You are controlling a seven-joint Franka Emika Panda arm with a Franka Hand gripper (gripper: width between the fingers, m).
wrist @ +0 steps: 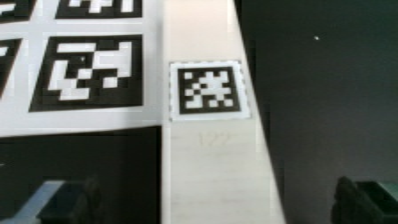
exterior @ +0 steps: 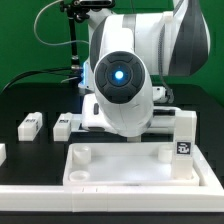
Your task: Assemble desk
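Note:
In the wrist view a white square post leg [wrist: 214, 140] with a black-and-white tag [wrist: 208, 88] lies on the black table. My gripper [wrist: 214, 205] is open and straddles it, with one dark finger [wrist: 59, 205] on each side and a gap to the leg on both. In the exterior view the white desk tabletop [exterior: 75, 172] with raised rim and round sockets lies at the front. One leg [exterior: 183, 135] stands upright at its corner on the exterior view's right. My arm [exterior: 122, 85] hides the gripper there.
Two loose legs [exterior: 31, 124] [exterior: 63, 126] lie on the table at the exterior view's left. The marker board [wrist: 80, 65] lies right beside the straddled leg. A white border rail [exterior: 20, 200] runs along the front edge.

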